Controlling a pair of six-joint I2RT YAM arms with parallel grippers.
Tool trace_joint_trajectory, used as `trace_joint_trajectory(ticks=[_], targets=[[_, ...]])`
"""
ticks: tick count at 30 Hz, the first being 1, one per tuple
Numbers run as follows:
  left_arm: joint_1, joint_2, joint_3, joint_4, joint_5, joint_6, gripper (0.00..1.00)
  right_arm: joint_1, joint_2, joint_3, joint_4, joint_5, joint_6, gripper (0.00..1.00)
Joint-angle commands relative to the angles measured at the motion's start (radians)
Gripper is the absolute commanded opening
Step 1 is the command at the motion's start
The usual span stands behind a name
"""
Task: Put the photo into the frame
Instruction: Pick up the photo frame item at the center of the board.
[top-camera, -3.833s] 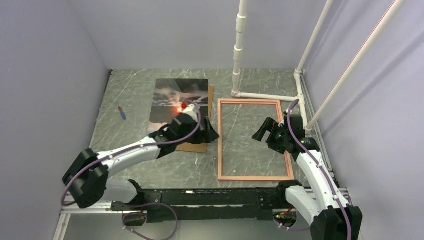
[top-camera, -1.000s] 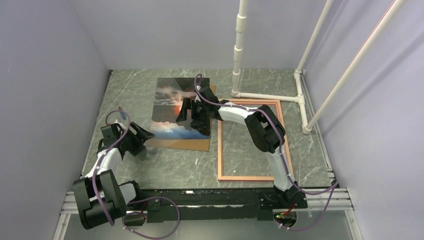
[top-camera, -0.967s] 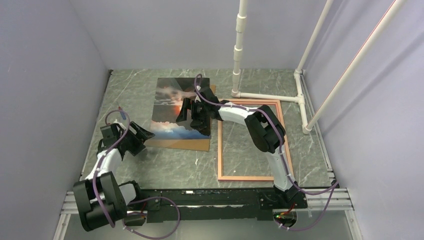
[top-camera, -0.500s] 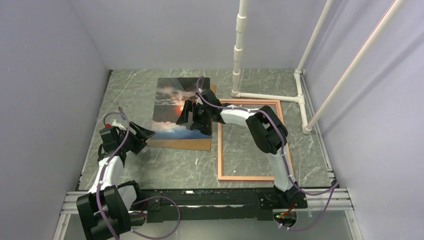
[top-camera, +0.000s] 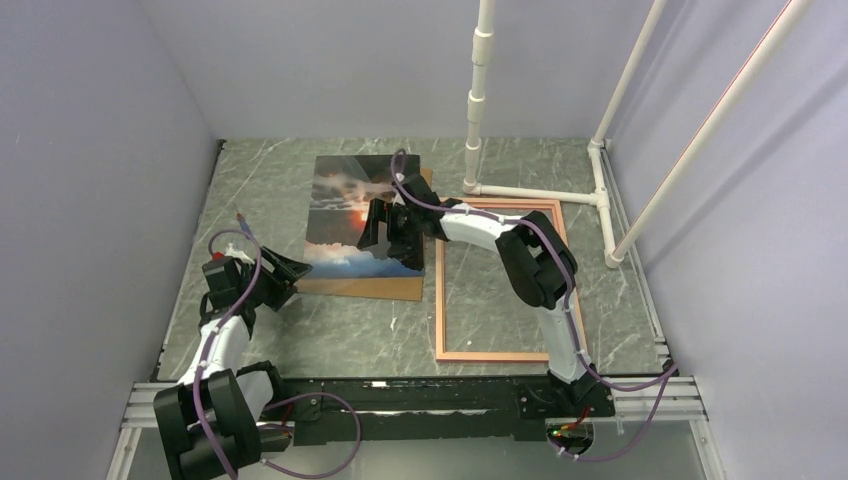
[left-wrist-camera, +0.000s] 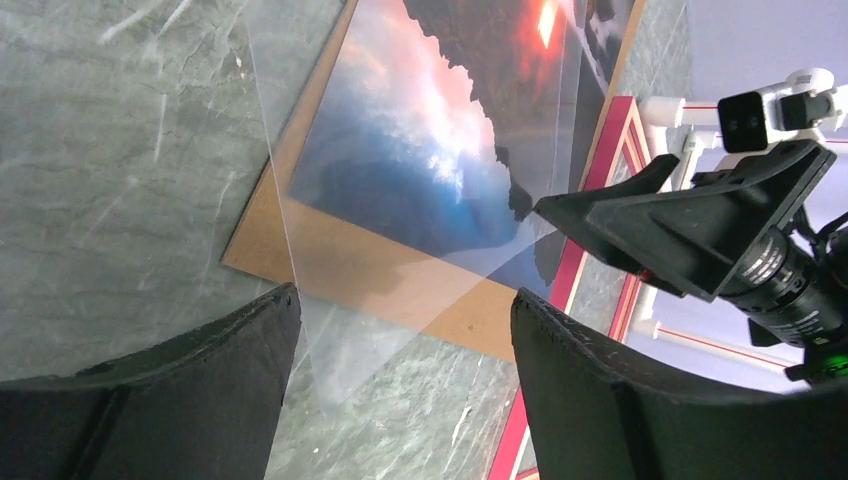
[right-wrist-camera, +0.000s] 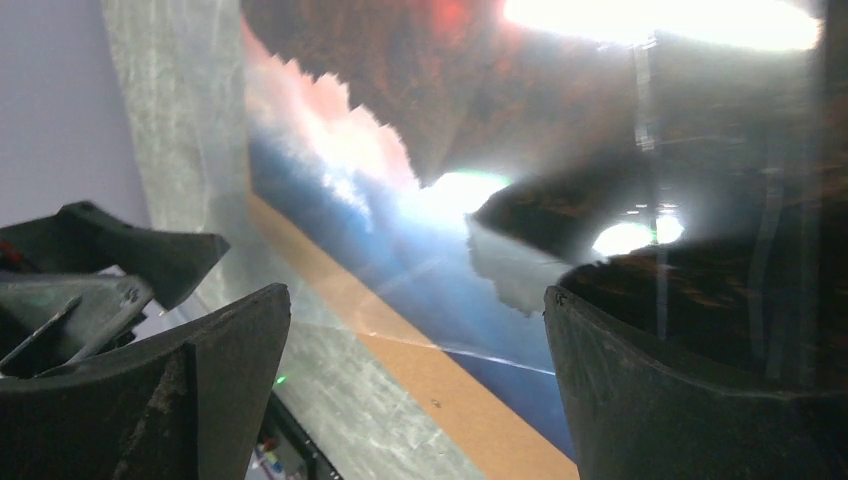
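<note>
Three lilac walls (top-camera: 330, 70); frame (top-camera: 437, 300) flat on grey veined tabletop (top-camera: 260, 180).

The right gripper (right-wrist-camera: 415, 300) has its jaws spread wide, one dark finger (right-wrist-camera: 190, 390) at the lower left and the other at the lower right, with nothing between them. Directly ahead of the gap lies the photo (right-wrist-camera: 340, 150), glossy, showing dark rock, pink cloud and blue below. Bright glare patches sit on it, and the right-hand finger's dim reflection shows in its surface. Whether the fingers touch the print cannot be told. A strip of brown backing board (right-wrist-camera: 440, 395) runs along the photo's edge between the fingers. Further left is the grey-green marble table (right-wrist-camera: 170, 120), and the left gripper (right-wrist-camera: 110, 255) shows as a dark wedge past the left-hand finger.
</note>
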Motion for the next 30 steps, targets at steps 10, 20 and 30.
trace_joint_trajectory(ticks=[10,20,30], targets=[[-0.002,0.047,-0.021,0.153,0.032,-0.019,0.76,-0.067,0.005,0.080,-0.136,0.059,-0.097,1.00],[-0.001,0.113,-0.044,0.269,0.058,-0.056,0.76,-0.066,0.005,0.021,-0.113,0.035,-0.087,1.00],[-0.001,0.116,-0.080,0.374,0.068,-0.080,0.77,-0.066,0.021,-0.023,-0.096,0.019,-0.074,1.00]])
